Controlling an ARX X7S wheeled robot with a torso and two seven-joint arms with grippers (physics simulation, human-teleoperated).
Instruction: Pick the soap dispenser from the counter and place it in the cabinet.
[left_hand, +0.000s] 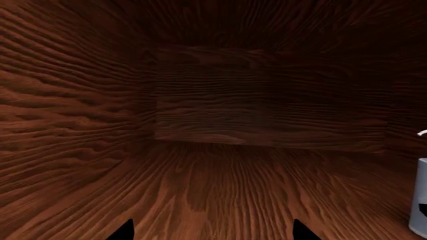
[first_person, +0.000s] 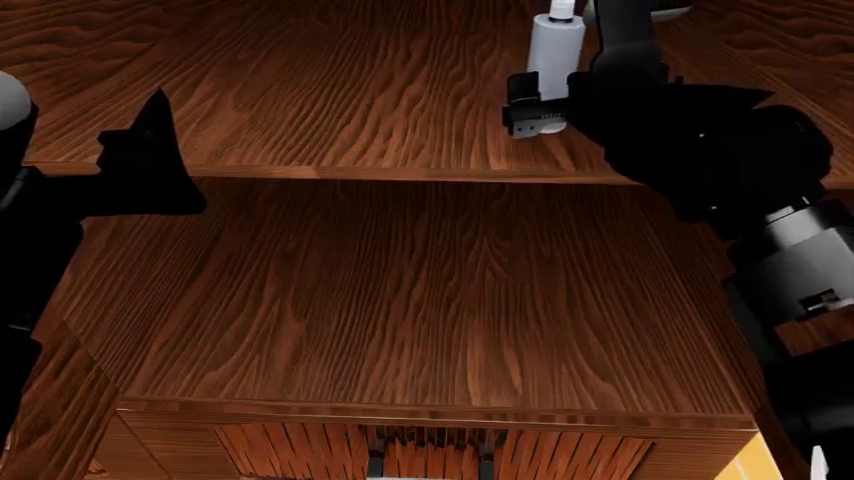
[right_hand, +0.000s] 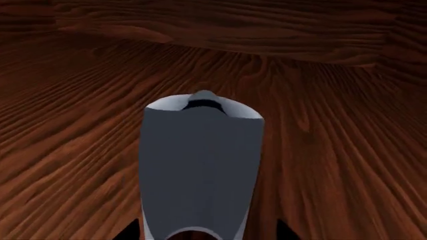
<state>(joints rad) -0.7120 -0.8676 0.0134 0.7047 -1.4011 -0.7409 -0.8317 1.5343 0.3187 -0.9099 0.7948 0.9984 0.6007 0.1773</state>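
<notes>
Soap dispenser (first_person: 554, 45) upright on a shelf (first_person: 334, 90) inside the cabinet (first_person: 400, 300), toward the right in the head view, pump head up. Right gripper (first_person: 534, 105) at the bottle's lower body, black arm trailing back to the right. In the right wrist view, grey bottle body (right_hand: 200, 165) filling the middle between two dark jaw tips, a gap showing between it and the right tip (open around it, not closed on it). From the left wrist view only: the compartment's back wall (left_hand: 267, 100) and side walls, all dark wood grain, plus a sliver of the bottle (left_hand: 420, 197) at the edge. Left gripper (left_hand: 213, 232) empty, jaw tips set wide apart over bare shelf floor. Head view alone showing the left arm (first_person: 134, 165) low at the left, well apart from the bottle.
</notes>
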